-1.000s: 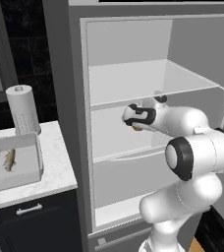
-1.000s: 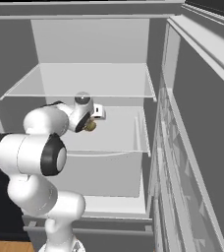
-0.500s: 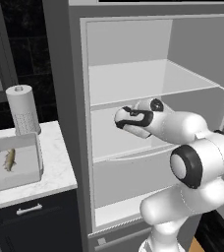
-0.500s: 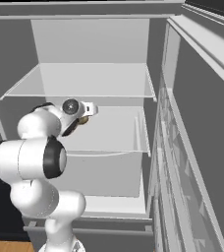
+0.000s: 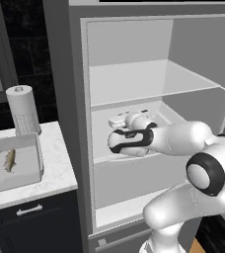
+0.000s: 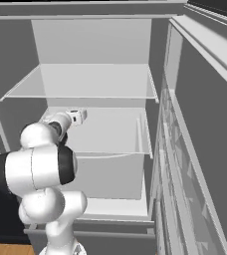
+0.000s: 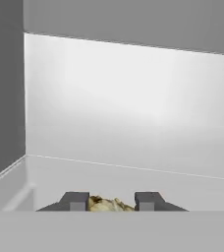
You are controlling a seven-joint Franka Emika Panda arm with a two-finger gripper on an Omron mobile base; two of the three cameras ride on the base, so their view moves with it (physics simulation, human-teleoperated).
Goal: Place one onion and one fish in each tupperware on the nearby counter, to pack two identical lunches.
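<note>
Claw [image 7: 112, 202] at the end of the white Franka arm [image 5: 183, 141] sits inside an open refrigerator [image 5: 154, 99], level with the middle shelf [image 6: 105, 134], in a simulated kitchen. Seen from the hand camera, its two dark fingertips [image 7: 74, 201] stand a short way apart with a lumpy tan object, seemingly an onion [image 7: 109, 204], pinched between them; too little of it shows to be sure of its name. Ahead of the claw lie the pale back wall and floor of the fridge compartment.

To the left of the fridge, the marble-look desk [image 5: 60, 173] over dark cabinet fronts carries a pale-grey tupperware [image 5: 28, 173] with a slender fish [image 5: 9, 160] lying lengthwise inside it. A paper towel roll [image 5: 22, 109] stands upright behind the tupperware, near the back of the desk. From the right base camera, the arm's forearm reaches into the fridge from the left, with the glass upper shelf [image 6: 85, 82] above it and the open fridge door [image 6: 200, 159] at right.
</note>
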